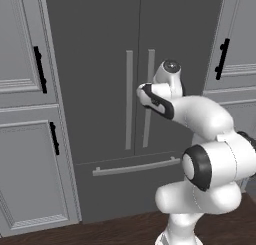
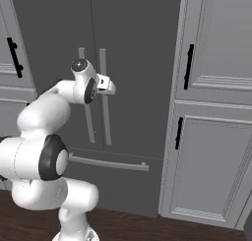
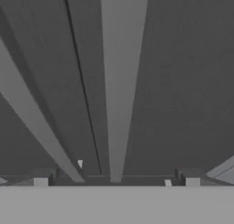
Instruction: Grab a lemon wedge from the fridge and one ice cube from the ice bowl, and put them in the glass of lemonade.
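The gripper (image 3: 116, 181) is raised in front of the fridge (image 1: 100, 49), pointed at the closed double doors, with its two fingertips (image 3: 41, 182) set wide apart and nothing held between them. In the hand view the right door's bar handle (image 3: 121, 81) runs straight ahead of the gripper, roughly midway between the fingertips; the left door's bar handle (image 3: 32, 113) slants off to the left of the hand, and the dark seam between the two doors (image 3: 82, 90) lies between these handles. Whether the fingers touch the handle cannot be told from the pictures.

In the right base view the gripper (image 2: 109, 86) sits just beside the pair of upright handles (image 2: 102, 95), near their upper half. Below the hand, a horizontal bar handle (image 1: 136, 167) crosses the fridge's lower drawer.

Both fridge doors are shut and stand between the gripper and the fridge interior.

Paneled grey cabinets flank the fridge. To the left of the hand stand cabinet doors with black handles (image 1: 40, 69), and to its right stand further cabinet doors with black handles (image 2: 188, 67). A dark wooden floor (image 1: 100, 231) lies well below the hand at the foot of the fridge.
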Controlling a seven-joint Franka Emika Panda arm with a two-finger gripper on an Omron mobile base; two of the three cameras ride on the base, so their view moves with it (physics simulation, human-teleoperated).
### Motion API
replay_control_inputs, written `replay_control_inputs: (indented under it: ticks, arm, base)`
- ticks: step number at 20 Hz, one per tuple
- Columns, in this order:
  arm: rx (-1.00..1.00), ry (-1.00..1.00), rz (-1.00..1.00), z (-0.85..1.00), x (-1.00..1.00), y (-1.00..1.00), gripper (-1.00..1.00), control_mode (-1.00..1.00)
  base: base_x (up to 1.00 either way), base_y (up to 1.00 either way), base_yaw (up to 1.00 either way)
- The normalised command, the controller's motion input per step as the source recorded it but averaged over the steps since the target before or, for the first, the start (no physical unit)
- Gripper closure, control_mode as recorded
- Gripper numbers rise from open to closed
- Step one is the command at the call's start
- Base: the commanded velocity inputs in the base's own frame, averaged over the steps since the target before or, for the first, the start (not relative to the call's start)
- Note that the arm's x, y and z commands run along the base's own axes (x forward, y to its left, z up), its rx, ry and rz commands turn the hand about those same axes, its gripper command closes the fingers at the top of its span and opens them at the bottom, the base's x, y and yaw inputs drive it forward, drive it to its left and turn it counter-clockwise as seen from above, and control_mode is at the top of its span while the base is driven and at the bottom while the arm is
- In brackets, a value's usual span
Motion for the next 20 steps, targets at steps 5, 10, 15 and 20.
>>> replay_control_inputs:
  ticks: [5, 10, 15, 20]
  arm:
    - [0.0, -0.11, 0.0, -0.27, 0.59, 0.0, -1.0, -1.0]
    - [0.0, -0.04, 0.0, -0.13, 0.61, 0.0, -1.0, -1.0]
    - [0.0, 0.0, 0.01, 0.0, 0.4, 0.0, -1.0, -1.0]
    - [0.0, 0.0, 0.01, 0.0, 0.38, 0.0, 1.0, -1.0]
  base:
    - [0.0, 0.0, 0.0]
    - [0.0, 0.0, 0.0]
    - [0.0, 0.0, 0.0]
    - [0.0, 0.0, 0.0]
